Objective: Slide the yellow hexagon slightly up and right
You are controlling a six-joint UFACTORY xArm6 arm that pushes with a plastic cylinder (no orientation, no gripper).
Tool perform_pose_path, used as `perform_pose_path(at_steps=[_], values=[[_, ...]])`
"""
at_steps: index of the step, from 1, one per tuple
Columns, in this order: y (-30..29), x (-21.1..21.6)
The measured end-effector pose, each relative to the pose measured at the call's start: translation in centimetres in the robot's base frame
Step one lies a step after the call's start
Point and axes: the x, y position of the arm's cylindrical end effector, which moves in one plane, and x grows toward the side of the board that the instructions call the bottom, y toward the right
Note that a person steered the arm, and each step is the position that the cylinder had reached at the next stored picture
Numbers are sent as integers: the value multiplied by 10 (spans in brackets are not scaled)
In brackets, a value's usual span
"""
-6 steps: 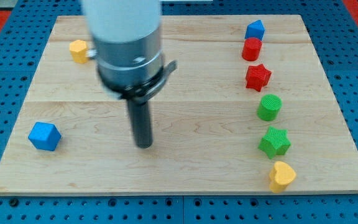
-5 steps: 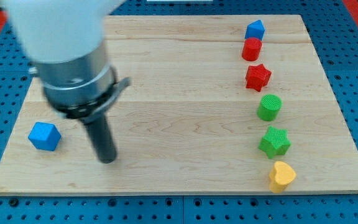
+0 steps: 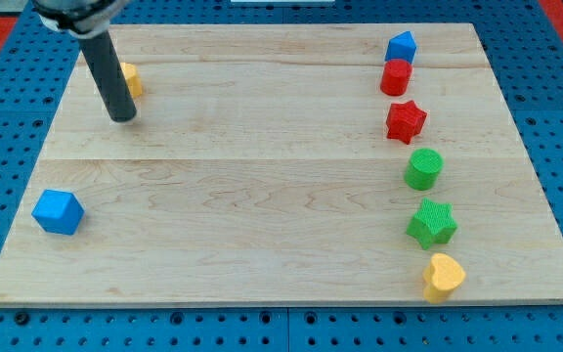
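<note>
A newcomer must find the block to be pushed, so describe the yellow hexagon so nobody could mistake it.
Start at the wooden board and go to its top-left corner in the view. The yellow hexagon sits there, partly hidden behind the dark rod, with my tip just below it and slightly to the left. The only other yellow block lies at the bottom right, and the nearest neighbour, lower left, is a blue block.

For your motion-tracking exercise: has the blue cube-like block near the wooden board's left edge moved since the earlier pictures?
Yes. The blue cube-like block has shifted slightly toward the view's left, closer to the wooden board's left edge. My tip now sits well above it, beside the yellow hexagon block.
</note>
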Motion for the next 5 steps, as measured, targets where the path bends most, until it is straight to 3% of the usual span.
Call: perform_pose_path(at_steps=[2,4,5], values=[[-8,-48],[62,-85],[63,-98]])
